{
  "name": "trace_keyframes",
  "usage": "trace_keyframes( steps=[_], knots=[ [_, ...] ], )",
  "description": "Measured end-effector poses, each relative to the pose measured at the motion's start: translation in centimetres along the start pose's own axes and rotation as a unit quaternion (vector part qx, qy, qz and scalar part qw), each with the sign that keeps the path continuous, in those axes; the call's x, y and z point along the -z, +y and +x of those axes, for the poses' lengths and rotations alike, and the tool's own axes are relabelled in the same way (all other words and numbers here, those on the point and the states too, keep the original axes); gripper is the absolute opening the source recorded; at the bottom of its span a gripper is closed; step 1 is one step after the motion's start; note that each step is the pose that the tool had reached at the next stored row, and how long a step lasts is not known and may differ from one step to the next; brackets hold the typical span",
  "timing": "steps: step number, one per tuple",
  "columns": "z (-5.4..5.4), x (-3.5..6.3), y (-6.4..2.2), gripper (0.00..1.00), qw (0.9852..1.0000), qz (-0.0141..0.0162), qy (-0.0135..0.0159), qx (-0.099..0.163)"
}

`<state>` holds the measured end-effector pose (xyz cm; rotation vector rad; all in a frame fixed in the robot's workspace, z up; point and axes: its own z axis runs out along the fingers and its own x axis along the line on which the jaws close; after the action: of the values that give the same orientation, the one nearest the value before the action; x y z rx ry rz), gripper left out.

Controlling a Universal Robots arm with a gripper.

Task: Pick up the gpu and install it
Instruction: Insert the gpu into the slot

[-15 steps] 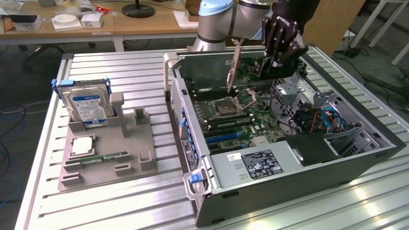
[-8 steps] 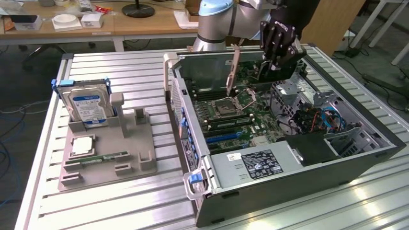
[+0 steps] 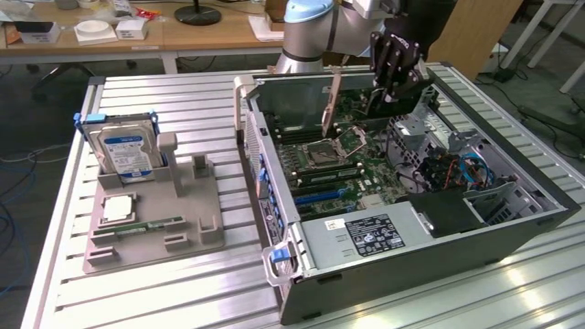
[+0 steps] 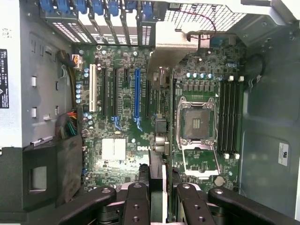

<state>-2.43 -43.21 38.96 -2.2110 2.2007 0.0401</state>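
Exterior view, left to right. Slatted metal table (image 3: 183, 89) across the frame, with a wooden desk (image 3: 210, 34) behind it at the top left.

Left of frame: grey holder tray (image 3: 196, 236) lying flat on the table.
- hard drive (image 3: 128, 152), blue-white label, standing upright in the tray's far-left slot
- silvery square chip (image 3: 119, 209) flat in the tray, in front of the drive
- green memory stick (image 3: 157, 224) lying just in front of the chip

Centre to right: open PC case (image 3: 512, 233) lying on its side, touching the table.
- motherboard (image 3: 340, 168) exposed in the middle
- CPU socket (image 3: 331, 147) with its lid up
- power supply (image 3: 366, 236) with a label at the near end, lower centre
- blue cables (image 3: 470, 168) in the bay at the right

Top centre-right: robot arm (image 3: 311, 27) coming down from the top edge. The black gripper (image 3: 401, 82) points down over the far end of the case and sits above the board, not touching it.

Wrist view:
- gpu (image 4: 158, 180) seen edge-on, running straight out from between the fingers (image 4: 136, 206)
- silvery end bracket (image 4: 171, 44) at the card's far end, near the case's rear slot covers
- fingers clamped on the card, one on each face
- card hangs above the board, over the strip between the long blue slot (image 4: 137, 93) and the socket; not seated in any slot

In the exterior frame the gpu is therefore at upper right-centre, held in the gripper above the open case.
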Motion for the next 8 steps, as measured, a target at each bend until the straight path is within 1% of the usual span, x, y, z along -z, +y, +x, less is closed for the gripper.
trace_keyframes(
  steps=[4, 8],
  knots=[
    [0.01, -0.19, 0.0, 0.27, 1.0, 0.0, -0.0004, 0.0],
    [0.01, -0.47, 0.0, 0.27, 1.0, 0.0002, -0.0019, 0.0]
  ],
)
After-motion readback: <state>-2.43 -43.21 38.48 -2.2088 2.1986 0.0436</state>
